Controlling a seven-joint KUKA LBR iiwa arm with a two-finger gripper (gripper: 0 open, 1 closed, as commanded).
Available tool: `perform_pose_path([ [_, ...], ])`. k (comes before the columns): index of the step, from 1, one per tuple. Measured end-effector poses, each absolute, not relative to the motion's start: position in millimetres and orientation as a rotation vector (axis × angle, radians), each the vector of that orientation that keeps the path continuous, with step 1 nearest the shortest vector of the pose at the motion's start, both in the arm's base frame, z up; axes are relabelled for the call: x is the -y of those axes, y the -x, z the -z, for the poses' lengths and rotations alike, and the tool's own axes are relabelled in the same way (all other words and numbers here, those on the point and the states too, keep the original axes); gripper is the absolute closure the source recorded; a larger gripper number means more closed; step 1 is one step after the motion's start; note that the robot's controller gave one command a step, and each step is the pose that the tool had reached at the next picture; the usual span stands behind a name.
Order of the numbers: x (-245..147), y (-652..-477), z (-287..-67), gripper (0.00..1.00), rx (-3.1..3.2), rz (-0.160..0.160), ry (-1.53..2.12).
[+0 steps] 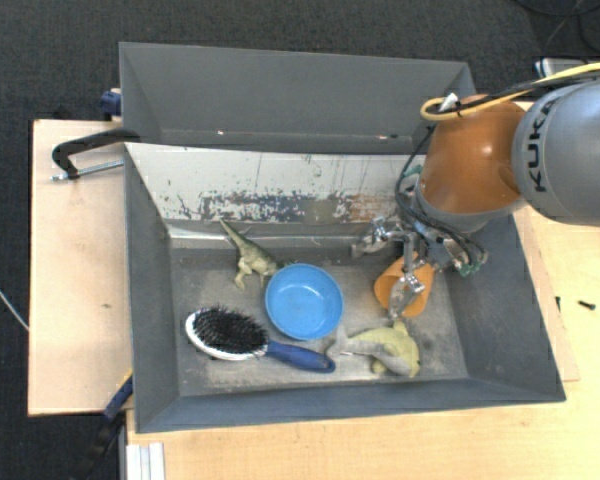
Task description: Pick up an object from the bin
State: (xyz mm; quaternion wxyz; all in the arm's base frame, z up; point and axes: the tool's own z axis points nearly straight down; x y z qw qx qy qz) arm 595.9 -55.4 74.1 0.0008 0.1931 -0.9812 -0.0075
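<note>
1. Hanging low at the right of the bin, the gripper stood directly over a small rounded orange thing. That thing lay on the floor near the right wall, between the back wall and a pale yellow-green soft toy at the front.
2. Whether the pincer was spread or pressed together could not be told, because wrist hardware and cables crowded the spot. Nothing could be seen pinched in it.
3. For a good grasp, as I judged it, the descent needed to be straight down and centred on the orange thing. The closing would then meet its broad middle rather than clip an edge and nudge it aside.
4. The yellow-green toy lay just in front, and the blue bowl was near on the left. The closing line was best kept clear of both, so that only one thing lifted.
5. The small green dinosaur and the hairbrush with its blue handle lay well apart to the left and looked like no hindrance.
6. As for writing, the grey arm casing bore dark capitals, of which "KUK" was legible. No label or lettering could be read on anything in the bin.
</note>
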Motion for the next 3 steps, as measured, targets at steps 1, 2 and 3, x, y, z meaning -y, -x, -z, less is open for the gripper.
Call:
perform_pose_path([
  [1, 50.6, -597.8, -76.8, 1.0, 3.085, 0.024, -0.615],
  [2, 49.9, -585.7, -193.8, 1.0, 2.959, -0.006, -1.09],
  [3, 15.4, -597.5, -254.7, 1.0, 2.805, -0.005, -1.442],
])
